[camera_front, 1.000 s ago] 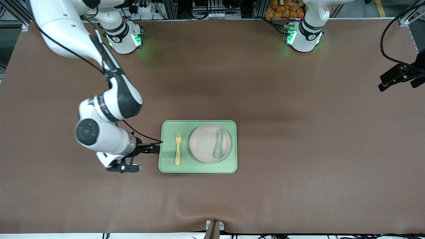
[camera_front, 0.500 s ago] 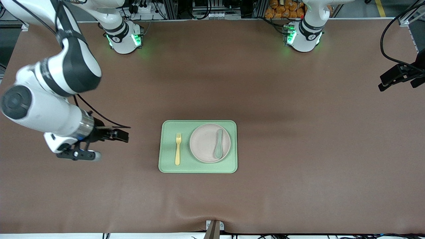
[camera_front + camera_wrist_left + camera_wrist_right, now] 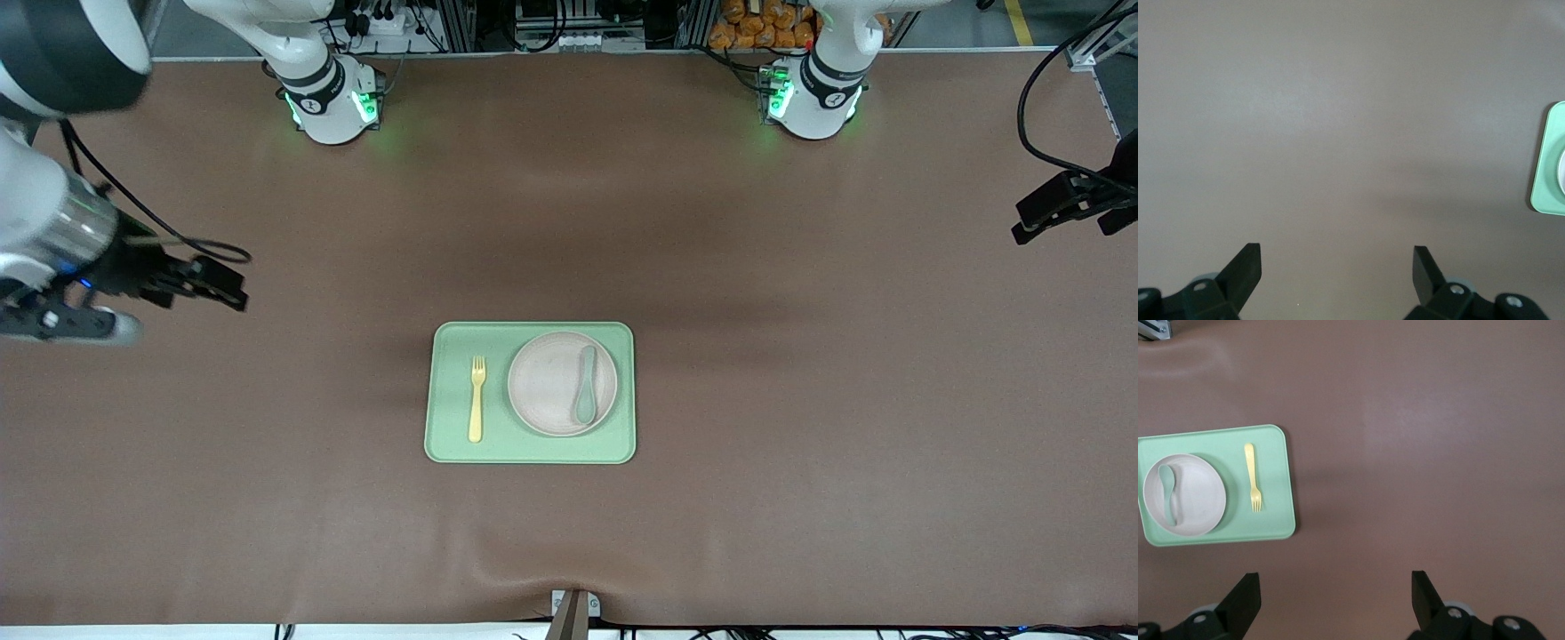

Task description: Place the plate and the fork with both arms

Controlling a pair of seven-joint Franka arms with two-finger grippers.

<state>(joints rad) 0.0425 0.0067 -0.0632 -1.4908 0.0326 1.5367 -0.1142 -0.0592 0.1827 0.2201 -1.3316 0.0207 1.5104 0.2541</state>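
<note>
Plate (image 3: 562,383) and fork (image 3: 477,398) lie on the tray (image 3: 448,444), so both spread hands, right hand (image 3: 213,286) and left hand (image 3: 1062,209), should hang over bare tabletop (image 3: 800,400), well apart.

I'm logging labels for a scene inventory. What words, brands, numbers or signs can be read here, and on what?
No readable text.
The tray, plate, fork and spoon are unmarked.
The arm bases carry small dark marks, too small to read.
</note>
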